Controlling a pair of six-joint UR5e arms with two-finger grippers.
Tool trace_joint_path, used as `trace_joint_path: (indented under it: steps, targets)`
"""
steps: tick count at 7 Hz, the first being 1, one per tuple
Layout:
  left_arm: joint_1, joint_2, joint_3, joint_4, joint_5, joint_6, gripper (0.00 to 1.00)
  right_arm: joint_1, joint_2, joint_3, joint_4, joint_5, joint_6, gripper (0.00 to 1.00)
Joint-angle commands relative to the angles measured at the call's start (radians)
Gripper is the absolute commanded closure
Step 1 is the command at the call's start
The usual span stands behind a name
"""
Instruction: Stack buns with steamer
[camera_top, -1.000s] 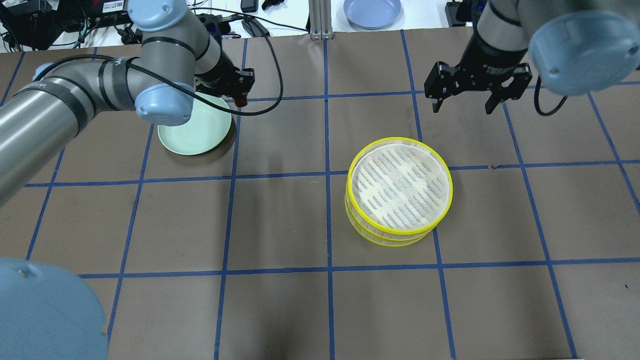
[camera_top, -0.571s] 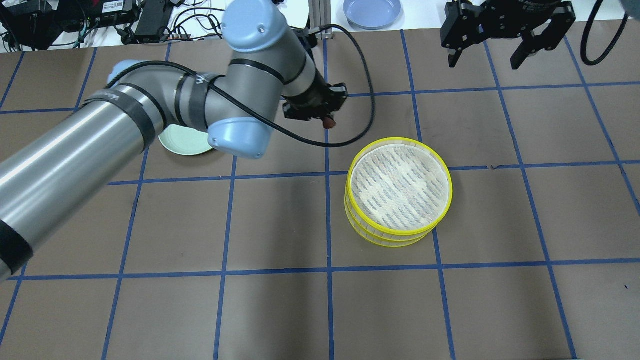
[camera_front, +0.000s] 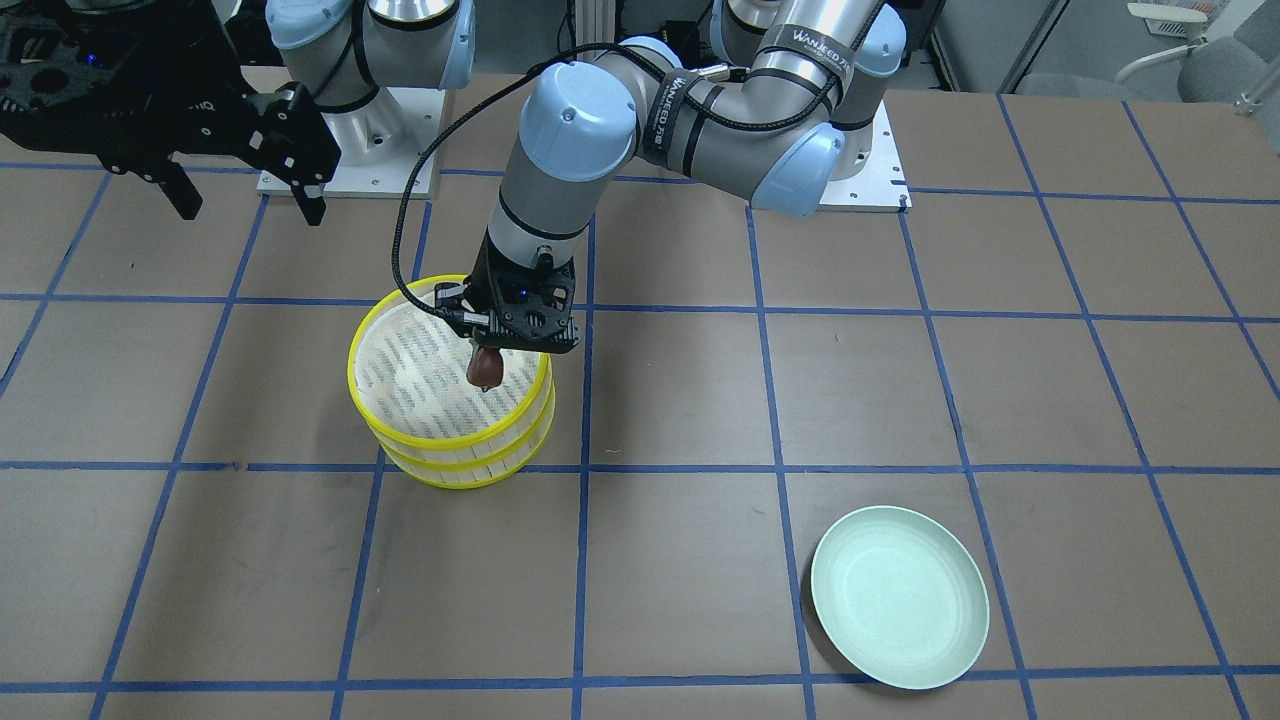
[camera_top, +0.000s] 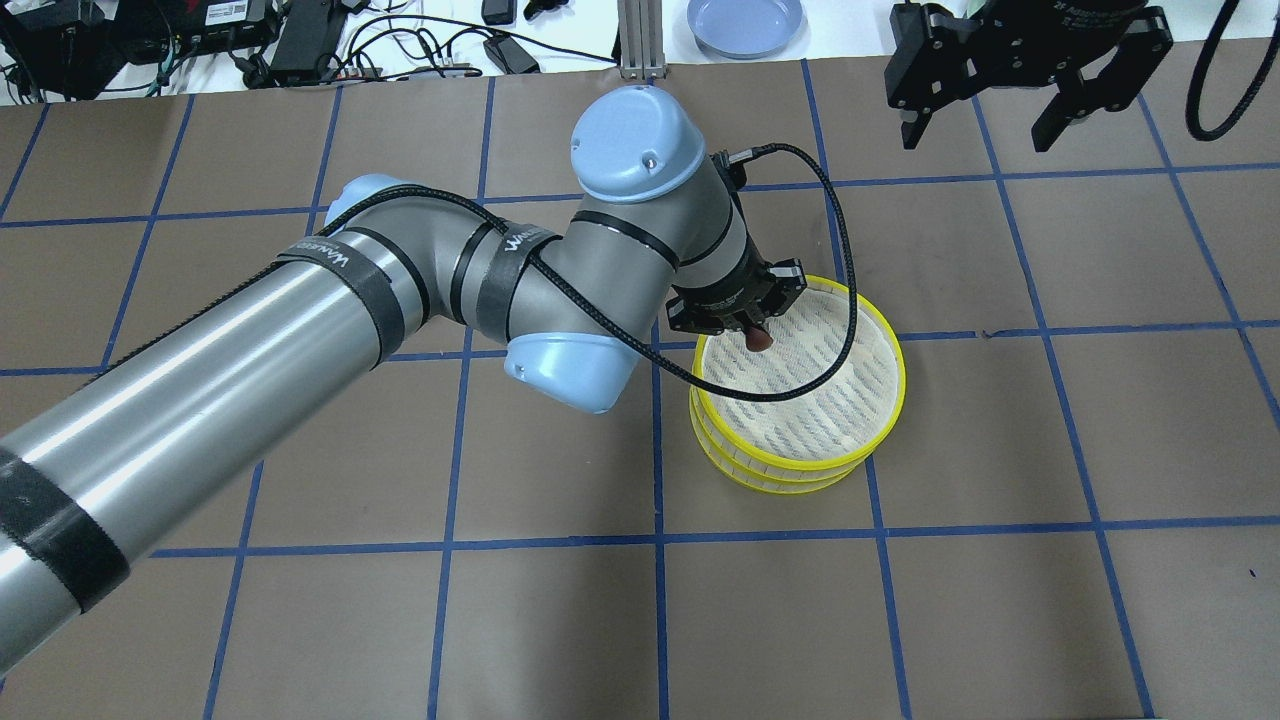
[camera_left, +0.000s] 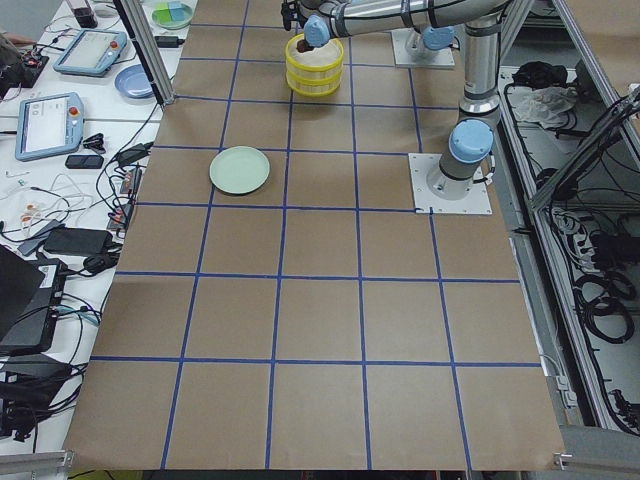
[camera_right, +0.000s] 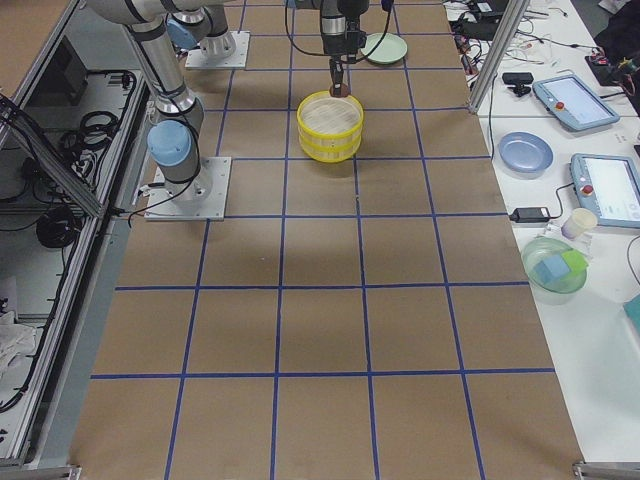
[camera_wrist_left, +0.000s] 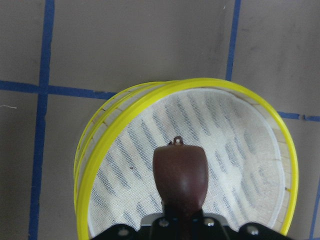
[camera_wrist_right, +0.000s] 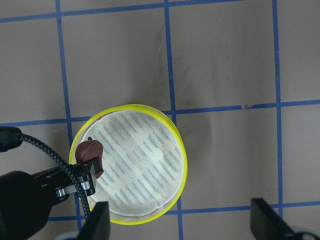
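Note:
The steamer (camera_top: 800, 385) is two yellow-rimmed tiers stacked right of the table's centre; it also shows in the front view (camera_front: 450, 400). My left gripper (camera_top: 757, 335) is shut on the dark reddish-brown bun (camera_top: 760, 341) and holds it just above the top tier's floor, near the rim on my side. The bun also shows in the front view (camera_front: 484, 369) and the left wrist view (camera_wrist_left: 180, 172). My right gripper (camera_top: 975, 140) is open and empty, high at the table's far side. The cream-white bun is not plainly seen.
The pale green plate (camera_front: 900, 610) lies empty on the table's left side, hidden under my left arm in the overhead view. A blue plate (camera_top: 745, 25), cables and devices lie beyond the table's far edge.
My left arm swung right from the green plate with the brown bun and now holds it over the steamer's top tier. My right gripper rose higher.

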Motion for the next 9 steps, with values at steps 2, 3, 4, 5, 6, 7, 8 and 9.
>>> trace_joint_path:
  steps: [2, 3, 4, 5, 6, 7, 8, 9]
  targets:
    - [0.007, -0.002, -0.012, -0.045, 0.006, 0.006, 0.00, 0.073, 0.004, 0.005, -0.024, -0.004, 0.081, 0.00]
    - [0.009, 0.000, -0.012, -0.068, 0.009, 0.004, 0.00, 0.090, 0.005, 0.009, -0.041, -0.071, 0.072, 0.00]
    - [0.023, 0.006, -0.004, -0.083, 0.037, 0.006, 0.00, 0.090, 0.008, 0.014, -0.046, -0.064, 0.068, 0.00]
    - [0.065, 0.013, 0.002, -0.088, 0.139, 0.016, 0.00, 0.089, 0.008, 0.017, -0.046, -0.052, 0.063, 0.00]
    - [0.134, 0.030, 0.007, -0.109, 0.205, 0.138, 0.00, 0.089, 0.008, 0.017, -0.046, -0.047, 0.067, 0.00]
    - [0.208, 0.053, 0.013, -0.155, 0.210, 0.286, 0.00, 0.087, 0.008, 0.017, -0.052, -0.047, 0.067, 0.00]
    - [0.274, 0.087, 0.034, -0.222, 0.216, 0.344, 0.00, 0.081, 0.010, 0.017, -0.102, -0.047, 0.063, 0.00]
    - [0.337, 0.115, 0.082, -0.291, 0.215, 0.398, 0.00, 0.075, 0.015, 0.017, -0.125, -0.047, 0.063, 0.00]
